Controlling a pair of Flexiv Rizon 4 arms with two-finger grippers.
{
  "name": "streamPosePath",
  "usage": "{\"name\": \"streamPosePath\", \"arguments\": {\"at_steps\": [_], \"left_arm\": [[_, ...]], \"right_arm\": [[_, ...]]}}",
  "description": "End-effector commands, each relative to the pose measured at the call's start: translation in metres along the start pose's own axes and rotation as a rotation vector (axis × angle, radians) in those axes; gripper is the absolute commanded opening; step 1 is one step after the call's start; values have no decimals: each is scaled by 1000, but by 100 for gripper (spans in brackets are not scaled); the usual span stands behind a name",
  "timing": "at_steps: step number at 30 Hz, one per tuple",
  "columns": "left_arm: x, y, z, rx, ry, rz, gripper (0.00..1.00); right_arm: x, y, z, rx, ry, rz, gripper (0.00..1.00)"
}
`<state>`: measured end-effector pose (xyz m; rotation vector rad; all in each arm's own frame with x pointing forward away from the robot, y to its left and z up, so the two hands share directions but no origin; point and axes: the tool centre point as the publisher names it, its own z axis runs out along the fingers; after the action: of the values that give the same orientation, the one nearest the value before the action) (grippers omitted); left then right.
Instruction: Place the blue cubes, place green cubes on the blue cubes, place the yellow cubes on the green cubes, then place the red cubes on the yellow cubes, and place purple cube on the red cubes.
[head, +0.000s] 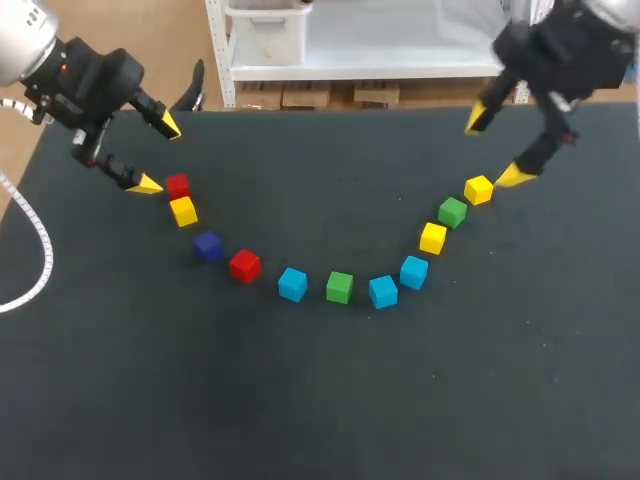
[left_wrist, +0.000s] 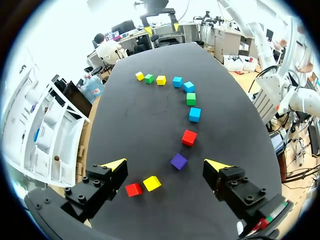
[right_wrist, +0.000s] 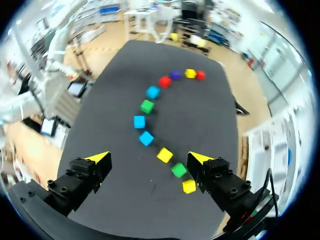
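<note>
Black table (head: 320, 400) carries an arc of single cubes. L gripper (head: 158, 155): fingers wide apart, holding nothing; red cube (head: 177, 185) & yellow cube (head: 183, 211) just beside one tip, purple cube (head: 208, 245) further ahead. R gripper (head: 495, 147): also spread, empty; end yellow cube (head: 478, 189) just beside one tip, green cube (head: 452, 212) next along.

The left claw (head: 160, 155) and right claw (head: 495, 148) are built of black, screw-studded blocks tipped yellow; the arms (head: 22, 40) are cased in white.
</note>
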<state>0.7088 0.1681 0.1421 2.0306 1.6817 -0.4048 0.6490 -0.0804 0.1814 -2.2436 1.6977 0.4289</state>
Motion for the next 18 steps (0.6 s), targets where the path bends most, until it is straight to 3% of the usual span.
{"name": "streamPosePath", "arguments": {"at_steps": [1,4,10,18], "left_arm": [[1,-1,0,-2,-2,3,100],[1,-1,0,-2,-2,3,100],[1,-1,0,-2,-2,3,100],[1,-1,0,-2,-2,3,100]], "right_arm": [[-20,-3,27,-113,210,-255,100],[-31,4,48,-121,240,-282,100],[-44,10,82,-111,217,-283,100],[-40,17,117,-52,215,-215,100]]}}
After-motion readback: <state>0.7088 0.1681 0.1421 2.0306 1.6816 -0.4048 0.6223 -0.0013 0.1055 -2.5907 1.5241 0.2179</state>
